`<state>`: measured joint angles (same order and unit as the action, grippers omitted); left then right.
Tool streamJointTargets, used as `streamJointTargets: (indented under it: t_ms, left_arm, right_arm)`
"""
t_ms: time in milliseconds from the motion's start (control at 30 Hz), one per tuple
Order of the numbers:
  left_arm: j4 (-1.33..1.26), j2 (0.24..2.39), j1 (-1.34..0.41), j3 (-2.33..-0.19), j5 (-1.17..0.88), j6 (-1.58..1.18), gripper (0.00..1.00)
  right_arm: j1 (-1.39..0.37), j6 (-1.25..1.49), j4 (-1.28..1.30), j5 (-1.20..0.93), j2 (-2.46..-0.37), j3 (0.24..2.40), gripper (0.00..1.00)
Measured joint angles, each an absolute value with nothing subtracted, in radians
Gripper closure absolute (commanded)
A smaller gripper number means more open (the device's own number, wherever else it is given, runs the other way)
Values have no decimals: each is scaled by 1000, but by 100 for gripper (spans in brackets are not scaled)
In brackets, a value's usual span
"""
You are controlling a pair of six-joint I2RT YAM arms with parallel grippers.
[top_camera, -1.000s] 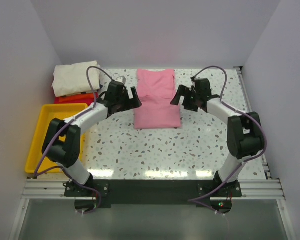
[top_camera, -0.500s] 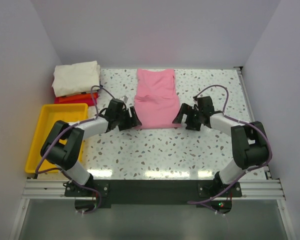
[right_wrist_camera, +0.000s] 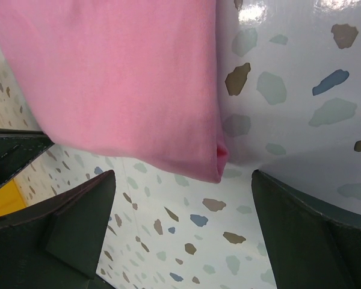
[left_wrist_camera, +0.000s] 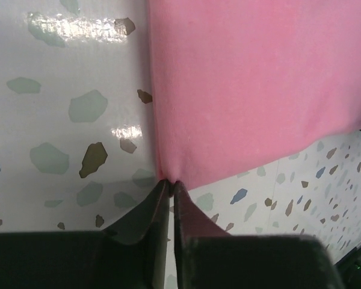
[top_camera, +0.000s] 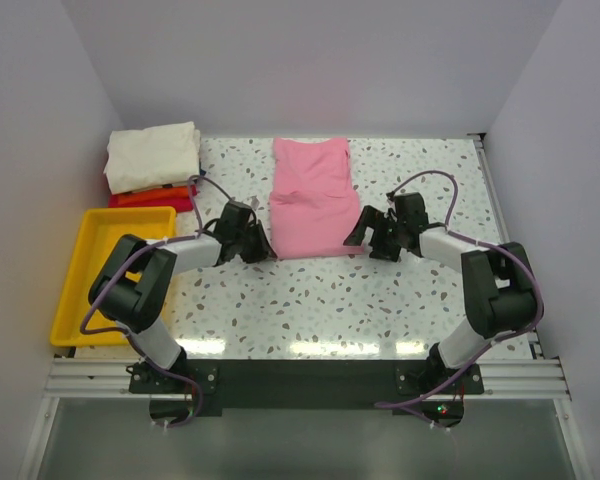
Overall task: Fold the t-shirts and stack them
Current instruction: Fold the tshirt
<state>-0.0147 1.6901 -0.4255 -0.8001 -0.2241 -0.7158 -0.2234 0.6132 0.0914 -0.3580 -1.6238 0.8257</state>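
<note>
A light pink t-shirt (top_camera: 313, 200) lies folded lengthwise in the middle of the table. My left gripper (top_camera: 265, 243) sits at its near left corner. In the left wrist view the gripper (left_wrist_camera: 170, 180) is shut, pinching that corner of the pink t-shirt (left_wrist_camera: 253, 84), and the cloth puckers at the tips. My right gripper (top_camera: 363, 232) is low at the near right corner. It stands open (right_wrist_camera: 192, 211), with the pink corner (right_wrist_camera: 216, 158) just ahead, between its fingers (right_wrist_camera: 78, 223). Folded cream-white (top_camera: 152, 155), orange (top_camera: 152, 196) and red (top_camera: 183, 204) t-shirts are stacked at the back left.
A yellow tray (top_camera: 92, 290) lies along the left edge, near the left arm's elbow. White walls close in the back and both sides. A metal rail (top_camera: 500, 200) runs along the table's right edge.
Both grippers came down from the shirt's sides to its near corners. The left gripper went from open to shut on the near left corner. The right one stayed open.
</note>
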Motion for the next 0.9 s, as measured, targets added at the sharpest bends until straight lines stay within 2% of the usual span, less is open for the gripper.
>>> streamJointTargets:
  t_ms: [267,467,533,733,900]
  left_arm:
    - [-33,1689,-427,-787,-217,-715,100]
    - [-36,1681,-428,-779,-202,-714,100]
    - [-38,1680,-428,-777,-200,-714,100]
    - [-40,1678,-428,-774,-196,-714,100]
    - [-39,1675,-428,-770,-183,-714,100]
  right_arm:
    - [-223,624,74,-362,-1637,826,14]
    - [-223,633,62,-363,-1657,826,33]
    - [-223,636,57,-364,-1664,827,36]
    - [-222,635,41,-370,-1688,828,53]
    - [-222,634,30,-384,-1713,841,55]
